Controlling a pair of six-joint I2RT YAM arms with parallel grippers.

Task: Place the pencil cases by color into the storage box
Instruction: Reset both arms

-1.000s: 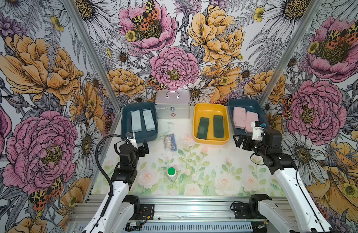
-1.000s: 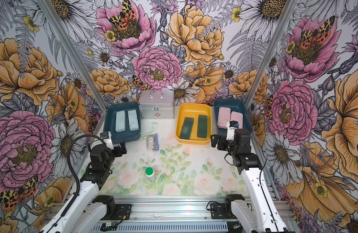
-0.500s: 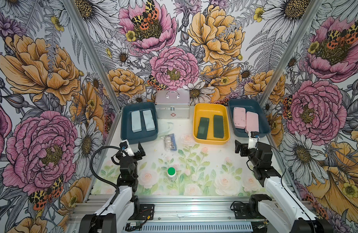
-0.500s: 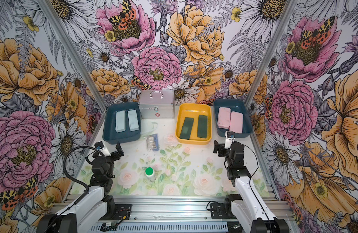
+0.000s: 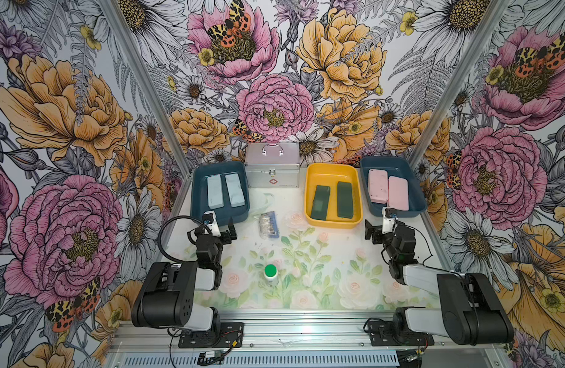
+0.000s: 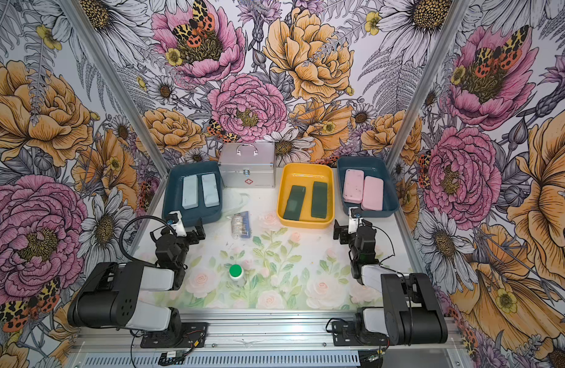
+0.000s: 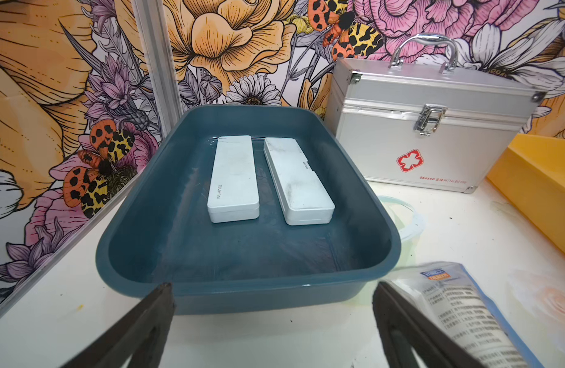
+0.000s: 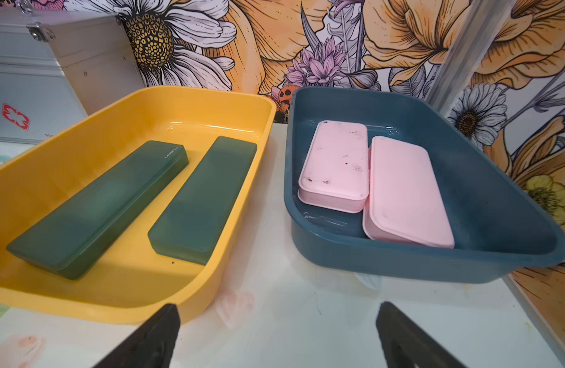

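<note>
Both top views: six pencil cases sorted by colour into three trays along the far edge of the table (image 5: 338, 258). Pale blue pencil cases (image 5: 215, 191) side by side, slightly apart, in the left dark blue tray (image 5: 198, 197) at the far left corner. Dark green pencil cases (image 5: 344, 199) in the yellow tray (image 5: 332, 172), just right of a closed metal case (image 5: 272, 169). Pink pencil cases (image 5: 398, 193) touching along their long sides in the right dark blue tray (image 5: 413, 191) at the far right corner. Clear packet (image 5: 268, 224) and green-capped bottle (image 5: 270, 274) out in the middle of the table. Left end effector (image 5: 212, 232) just in front of the left dark blue tray, right end effector (image 5: 386, 231) just in front of the right dark blue tray.

Left wrist view: looking over the near rim of the left dark blue tray (image 7: 243, 288) onto the pale blue pencil cases (image 7: 233, 178), flat on its floor. Left end effector (image 7: 272, 286) spread wide, fingers (image 7: 147, 325) far apart, gripping nothing. Clear packet (image 7: 459, 312) beside one finger.

Right wrist view: dark green pencil cases (image 8: 99, 207) flat in the yellow tray (image 8: 67, 299), pink pencil cases (image 8: 405, 191) in the right dark blue tray (image 8: 497, 207). Right end effector (image 8: 278, 305) equally wide open and empty, over bare table in front of the gap between the two trays
</note>
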